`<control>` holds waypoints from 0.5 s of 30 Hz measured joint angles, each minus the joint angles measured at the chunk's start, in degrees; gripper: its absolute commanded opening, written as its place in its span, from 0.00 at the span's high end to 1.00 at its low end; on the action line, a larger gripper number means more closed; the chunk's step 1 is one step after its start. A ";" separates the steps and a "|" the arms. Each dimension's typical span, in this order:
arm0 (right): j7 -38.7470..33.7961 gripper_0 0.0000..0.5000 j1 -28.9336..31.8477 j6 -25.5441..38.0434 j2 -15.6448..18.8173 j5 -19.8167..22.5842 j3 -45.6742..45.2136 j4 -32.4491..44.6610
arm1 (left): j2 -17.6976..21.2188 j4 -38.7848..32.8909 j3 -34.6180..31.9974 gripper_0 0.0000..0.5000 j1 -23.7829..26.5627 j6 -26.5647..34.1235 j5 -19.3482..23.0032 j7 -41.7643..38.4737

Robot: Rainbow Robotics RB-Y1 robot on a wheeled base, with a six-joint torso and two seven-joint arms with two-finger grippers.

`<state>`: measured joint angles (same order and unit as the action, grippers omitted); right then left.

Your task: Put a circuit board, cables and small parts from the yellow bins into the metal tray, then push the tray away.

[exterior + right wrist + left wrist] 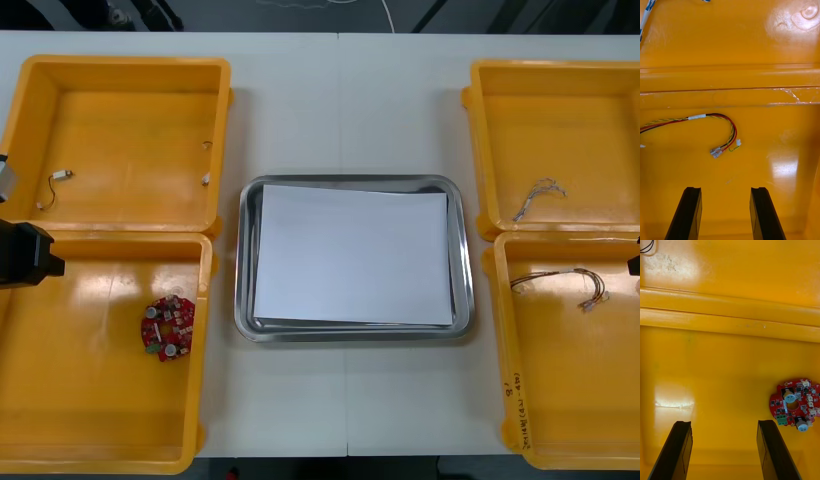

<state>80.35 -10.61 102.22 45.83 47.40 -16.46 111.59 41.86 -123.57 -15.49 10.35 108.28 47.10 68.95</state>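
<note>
A round red circuit board (168, 326) lies in the near left yellow bin (60, 420). In the left wrist view my left gripper (724, 450) hangs open above that bin's floor, with the circuit board (795, 405) just beyond one fingertip, off to the side. My right gripper (725, 212) is open over the near right bin (560, 400), and the red and yellow cable (715, 123) lies a little ahead of its fingers. The metal tray (245, 250) sits between the bins with only white paper in it.
The far left bin (120, 70) holds a black cable (55, 185) and small metal parts (207, 178). A twisted blue and white cable (540, 197) lies in the far right bin (560, 75). My arms show at the table's left (22, 252) and right (634, 263) edges.
</note>
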 measured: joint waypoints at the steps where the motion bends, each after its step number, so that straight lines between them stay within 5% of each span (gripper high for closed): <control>1: 0.00 0.26 0.00 0.00 0.00 0.00 0.00 0.00 | 0.00 0.00 0.00 0.00 0.00 0.00 0.00 0.00; 15: 0.00 0.26 0.00 0.00 0.00 0.00 0.00 0.00 | 0.00 0.00 0.00 0.00 0.00 0.00 0.00 0.00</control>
<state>80.35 -10.61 102.22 45.83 47.40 -16.46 111.59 41.86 -123.57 -15.49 10.35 108.28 47.10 68.95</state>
